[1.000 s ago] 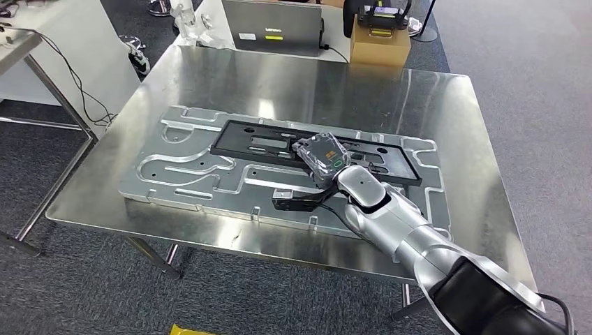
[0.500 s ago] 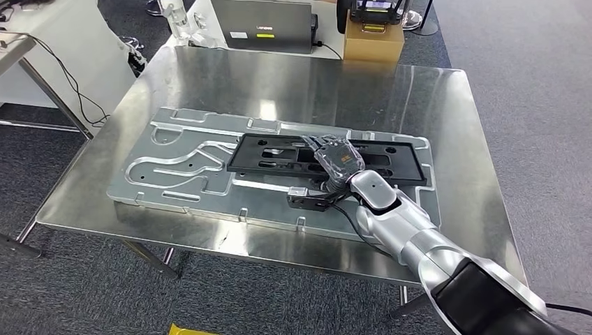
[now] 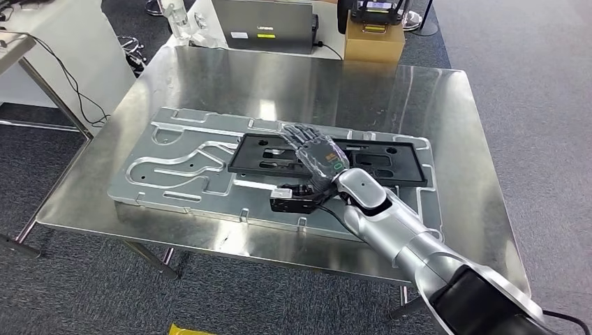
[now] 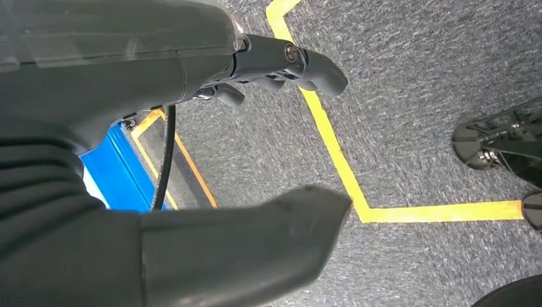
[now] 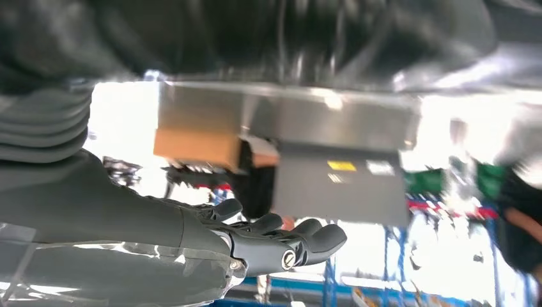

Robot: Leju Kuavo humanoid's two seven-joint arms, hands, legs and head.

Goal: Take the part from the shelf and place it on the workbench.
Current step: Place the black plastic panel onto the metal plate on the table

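The right robot hand (image 3: 315, 155) hovers flat over the middle of the black part (image 3: 377, 162), its fingers (image 3: 297, 132) stretched out and slightly apart, holding nothing; the right wrist view shows the same fingers (image 5: 300, 243) extended side by side and bare. The part, a long black rectangular frame with cut-out slots, lies flat on a large machined aluminium plate (image 3: 181, 167) that covers much of the steel counter (image 3: 293, 84). The silver right arm (image 3: 391, 223) reaches in from the near right corner of the counter, with a small black camera module (image 3: 293, 202) at the wrist just above the plate's near edge. The left robot hand (image 4: 255, 70) hangs beside the body above grey carpet (image 4: 415, 77) marked with yellow floor tape (image 4: 339, 160), thumb and darker fingers apart and nothing between them. At the far edge of the counter stand a grey laptop (image 3: 264, 26) and a brown cardboard box (image 3: 374, 42) with a black device on top. A white table (image 3: 42, 42) with trailing black cables (image 3: 77, 91) sits to the left of the counter, and grey carpet surrounds both.
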